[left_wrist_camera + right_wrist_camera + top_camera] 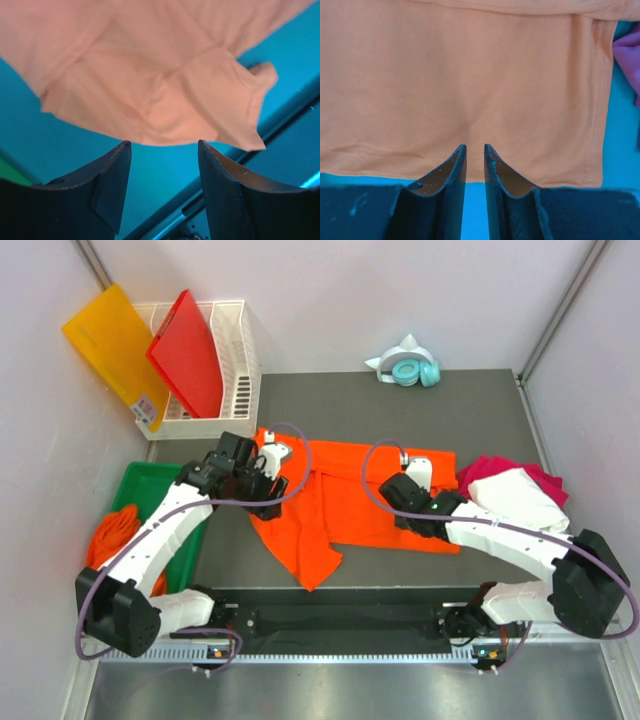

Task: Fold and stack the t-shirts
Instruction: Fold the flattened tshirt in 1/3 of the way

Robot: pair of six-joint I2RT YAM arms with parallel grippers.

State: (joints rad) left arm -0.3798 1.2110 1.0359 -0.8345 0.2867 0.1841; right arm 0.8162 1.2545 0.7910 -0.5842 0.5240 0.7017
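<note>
Currently one orange t-shirt (345, 500) lies spread and partly rumpled in the middle of the grey bench (400, 400), with a loose flap trailing toward the near edge.

The left gripper (268, 462) hangs over the shirt's left edge. Its fingers (112, 180) are spread wide with nothing between them, and the cloth lies ahead of the tips.

The right gripper (420, 472) sits at the shirt's right part. Its fingers (452, 185) stand almost together, with only a narrow slit between them, and the tips overlap the cloth just inside the hem. They do not pinch the fabric.

A white t-shirt (515, 498) rests on a magenta t-shirt (545, 478), just beside the orange shirt's right edge. More orange t-shirts (112, 532) are bunched at the green bin (140, 480), left of the bench.
</note>
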